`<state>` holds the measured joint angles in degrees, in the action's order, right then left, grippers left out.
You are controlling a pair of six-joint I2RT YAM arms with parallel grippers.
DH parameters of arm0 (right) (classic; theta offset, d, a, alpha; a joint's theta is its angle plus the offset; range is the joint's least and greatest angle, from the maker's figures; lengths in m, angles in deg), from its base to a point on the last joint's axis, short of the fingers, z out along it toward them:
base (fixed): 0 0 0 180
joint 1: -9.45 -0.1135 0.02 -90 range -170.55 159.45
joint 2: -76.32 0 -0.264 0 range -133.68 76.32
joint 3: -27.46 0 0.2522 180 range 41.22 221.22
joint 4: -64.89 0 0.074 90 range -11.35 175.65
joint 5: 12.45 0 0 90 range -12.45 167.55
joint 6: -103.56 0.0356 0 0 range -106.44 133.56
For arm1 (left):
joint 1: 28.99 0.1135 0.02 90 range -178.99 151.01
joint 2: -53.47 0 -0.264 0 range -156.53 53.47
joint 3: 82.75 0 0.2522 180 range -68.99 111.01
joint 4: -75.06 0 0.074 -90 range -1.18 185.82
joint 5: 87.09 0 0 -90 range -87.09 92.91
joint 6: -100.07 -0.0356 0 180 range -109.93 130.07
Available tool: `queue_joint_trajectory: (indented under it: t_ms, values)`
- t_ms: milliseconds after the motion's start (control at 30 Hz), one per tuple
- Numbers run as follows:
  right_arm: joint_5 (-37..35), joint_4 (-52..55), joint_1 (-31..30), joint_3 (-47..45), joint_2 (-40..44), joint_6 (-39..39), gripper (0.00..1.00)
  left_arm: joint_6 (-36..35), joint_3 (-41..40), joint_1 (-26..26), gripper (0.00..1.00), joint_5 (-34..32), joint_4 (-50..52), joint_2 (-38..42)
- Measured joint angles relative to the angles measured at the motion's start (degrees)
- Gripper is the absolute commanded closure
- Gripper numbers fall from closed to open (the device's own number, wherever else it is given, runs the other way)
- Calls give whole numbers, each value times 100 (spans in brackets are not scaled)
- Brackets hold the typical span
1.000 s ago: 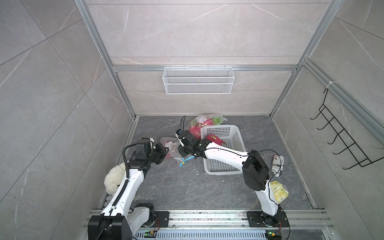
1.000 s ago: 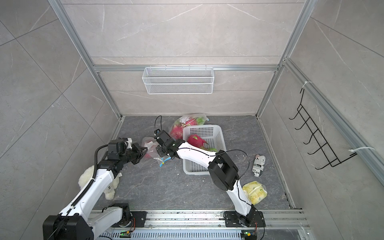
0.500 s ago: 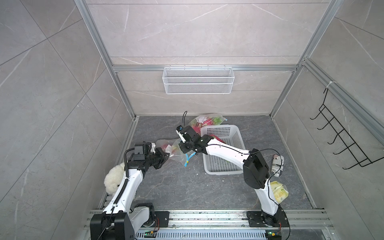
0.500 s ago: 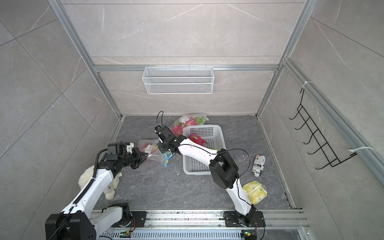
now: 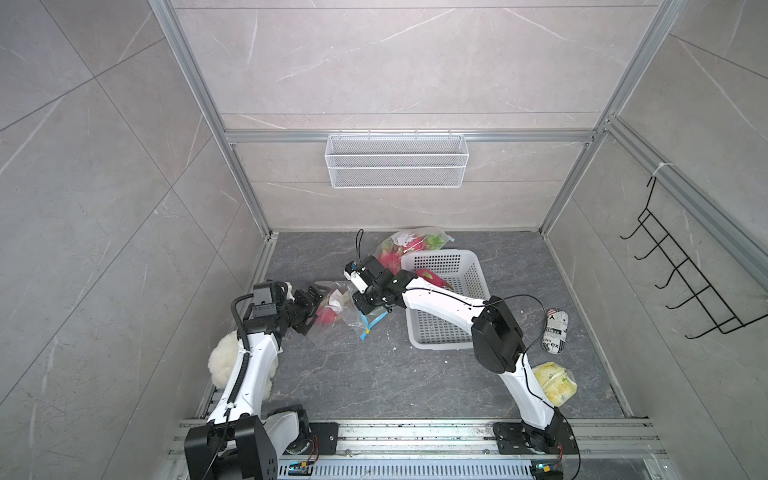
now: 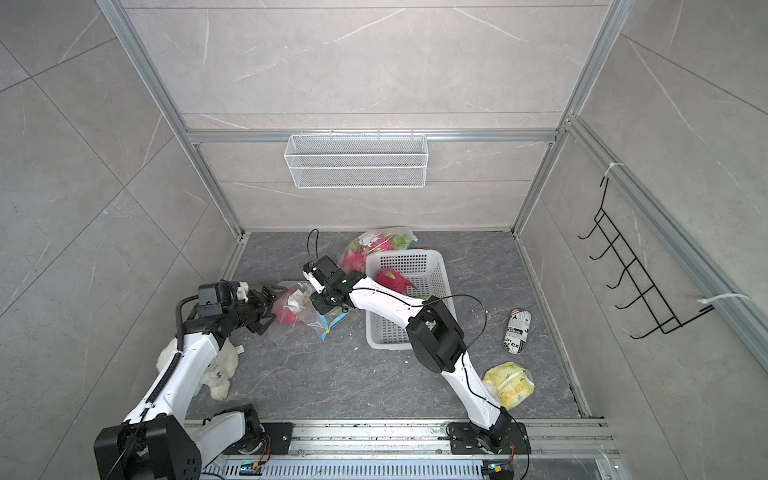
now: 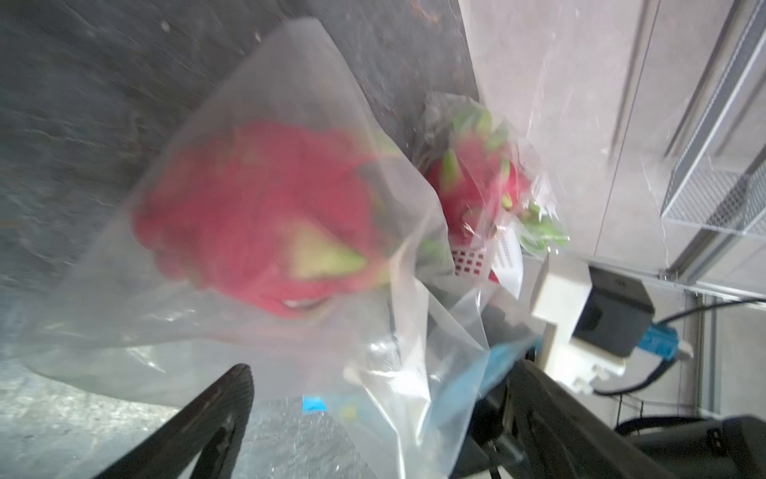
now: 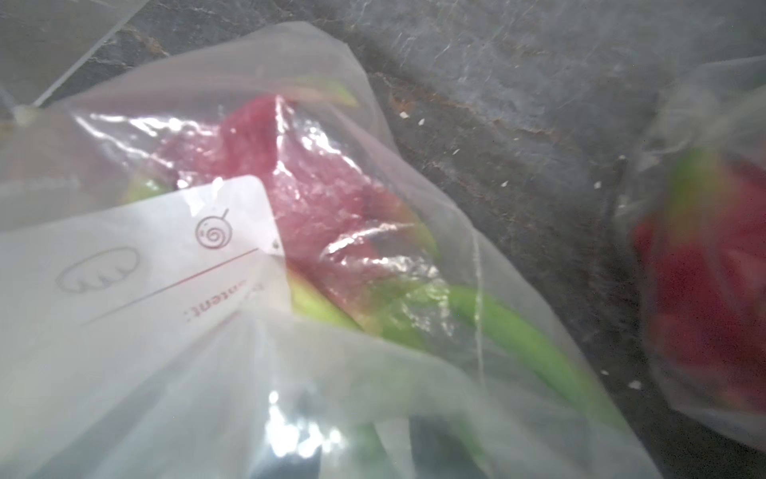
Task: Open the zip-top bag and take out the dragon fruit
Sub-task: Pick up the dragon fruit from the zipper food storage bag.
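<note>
- Zip-top bag [image 5: 345, 316] lies on the floor just beside the white basket [image 5: 440, 257], on its left-arm side. One dragon fruit [image 5: 325, 316] is inside.
- Left gripper [image 5: 309, 311] sits at the bag end away from the basket, spread wide and clamping nothing.
- Right gripper [image 5: 368, 309] is at the blue zip strip [image 5: 371, 326]; can't tell its hold.
- Film limp and slick: pinch the mouth edges.
- Fruit likely hefty and firm, scales bruisable: take its middle.
- Label [image 8: 145, 257] reads partly "…ntent:", with a spiral icon.

Front: floor [image 5: 374, 386] open; you can pass here.
Middle: bag [image 5: 351, 321] fills the gap between the arms.
Right: basket [image 5: 440, 344] just beside it; slipper [image 5: 555, 332] and packet [image 5: 557, 384] beyond.
Back: second bag [image 5: 411, 243] at the basket's far corner.
Left: plush toy [image 5: 222, 361] under your left arm.
</note>
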<state>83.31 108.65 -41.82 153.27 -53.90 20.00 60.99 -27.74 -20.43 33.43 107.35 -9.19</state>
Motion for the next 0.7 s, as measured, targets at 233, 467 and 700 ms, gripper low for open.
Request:
queue_joint_trajectory:
  t_ms: [233,467,700]
  values:
    - [1207,-201,168,-387,7,289,60,538,-975,17,0,-378,-695,-96]
    - [1543,-94,216,-149,11,155,60,614,-1051,17,1,-562,-1290,-675]
    - [1158,470,216,590,11,-507,60,688,-723,15,2,-778,-2026,-1401]
